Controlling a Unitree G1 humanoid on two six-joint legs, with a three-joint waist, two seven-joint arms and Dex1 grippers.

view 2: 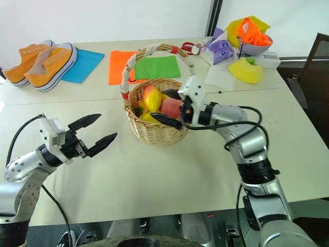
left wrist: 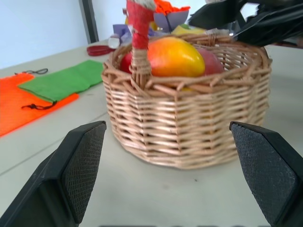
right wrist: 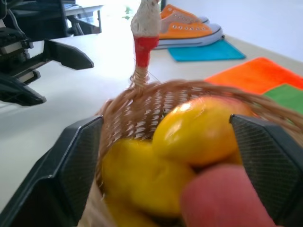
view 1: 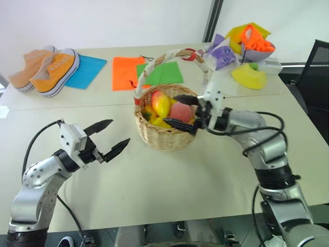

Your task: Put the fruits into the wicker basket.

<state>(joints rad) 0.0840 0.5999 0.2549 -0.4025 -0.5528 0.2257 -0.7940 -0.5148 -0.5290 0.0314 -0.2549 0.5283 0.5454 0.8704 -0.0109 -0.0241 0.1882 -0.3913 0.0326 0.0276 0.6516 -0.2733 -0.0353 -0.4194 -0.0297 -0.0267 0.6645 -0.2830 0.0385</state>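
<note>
The wicker basket (view 1: pixel 163 135) stands mid-table, its white handle with red bands (view 1: pixel 169 55) arching overhead. In it lie the red-and-yellow mango (view 1: pixel 161 103), the pink peach (view 1: pixel 181 111) and yellow lemons (view 1: pixel 159 123). My right gripper (view 1: pixel 172 109) reaches into the basket from the right, open, one finger on each side of the peach; in the right wrist view the peach (right wrist: pixel 227 198) sits low between the fingers (right wrist: pixel 267 161), touching neither. My left gripper (view 1: pixel 119 132) hovers open and empty left of the basket, pointing at it.
Orange sneakers (view 1: pixel 49 69) sit at the far left beside a blue cloth (view 1: pixel 88 70). Orange (view 1: pixel 125 73) and green (view 1: pixel 162 73) cloths lie behind the basket. A purple-grey bowl (view 1: pixel 259 50) and a yellow item (view 1: pixel 249 77) stand far right, with a black chair (view 1: pixel 318 67) beyond.
</note>
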